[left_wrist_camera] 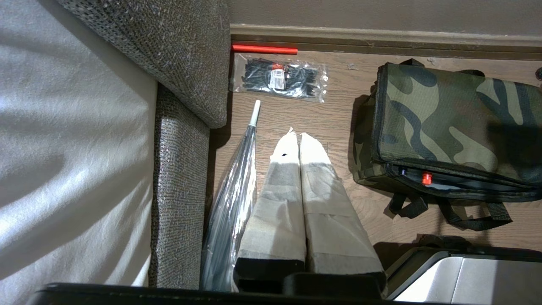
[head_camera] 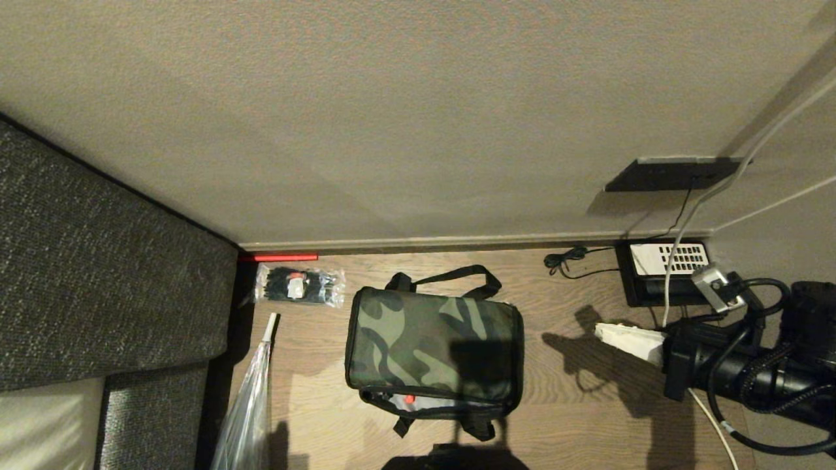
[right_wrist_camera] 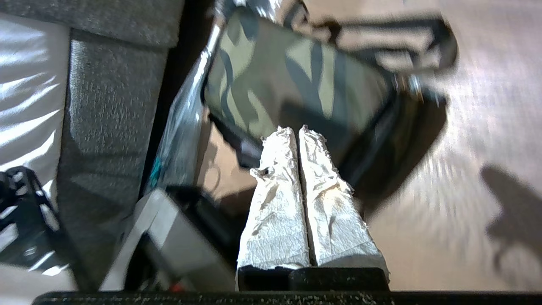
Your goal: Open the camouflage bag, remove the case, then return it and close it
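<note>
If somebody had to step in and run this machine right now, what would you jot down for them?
Right pincer: shut, holding nothing, in the air off the right of the camouflage bag, pointing toward it.
Left pincer: shut, empty, parked above the floor between the bag and a clear folded umbrella.
Bag: on the wooden floor near the wall, lid down; the front zipper gapes a little.
Case: inside the bag; only a strip with its red latch shows through the gap.
Done: cannot tell from this moment alone.
Left: at the least, zip the front shut.
Nearby: packet of cable ties, a telephone.
</note>
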Controlling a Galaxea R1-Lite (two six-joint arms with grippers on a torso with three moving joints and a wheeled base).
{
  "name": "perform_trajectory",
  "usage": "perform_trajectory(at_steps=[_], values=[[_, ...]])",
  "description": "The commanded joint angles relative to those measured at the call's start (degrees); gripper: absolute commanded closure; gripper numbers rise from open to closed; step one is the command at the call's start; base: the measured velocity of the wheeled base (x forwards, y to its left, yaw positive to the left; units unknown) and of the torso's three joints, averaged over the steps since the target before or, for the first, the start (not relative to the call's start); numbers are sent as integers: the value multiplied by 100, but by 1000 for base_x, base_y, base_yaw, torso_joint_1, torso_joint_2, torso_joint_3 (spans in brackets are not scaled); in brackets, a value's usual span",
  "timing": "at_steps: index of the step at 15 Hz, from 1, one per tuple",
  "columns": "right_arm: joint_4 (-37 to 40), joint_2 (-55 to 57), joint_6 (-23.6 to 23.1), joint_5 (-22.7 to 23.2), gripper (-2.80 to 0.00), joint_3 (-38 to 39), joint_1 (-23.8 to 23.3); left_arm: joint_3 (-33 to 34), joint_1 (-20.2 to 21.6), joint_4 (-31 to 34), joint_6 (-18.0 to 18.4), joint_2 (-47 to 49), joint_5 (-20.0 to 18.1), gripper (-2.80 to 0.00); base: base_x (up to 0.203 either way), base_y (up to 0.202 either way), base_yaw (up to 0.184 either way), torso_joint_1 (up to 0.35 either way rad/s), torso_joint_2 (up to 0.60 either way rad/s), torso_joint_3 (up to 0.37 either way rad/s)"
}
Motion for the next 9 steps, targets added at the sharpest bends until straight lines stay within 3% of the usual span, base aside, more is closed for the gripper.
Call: perform_trajectory(at_steps=[1,5,9], values=[[1254,-1140,85,-210,0,109,-210,18,2,-1,-4,-11,2,0,0,0,0,0,0,0],[2570,-2491,527,-721,0,288,-1022,18,2,-1,-4,-11,2,0,0,0,0,0,0,0],[3730,-4051,31,-901,0,749,-1158,18,2,-1,-4,-11,2,0,0,0,0,0,0,0]])
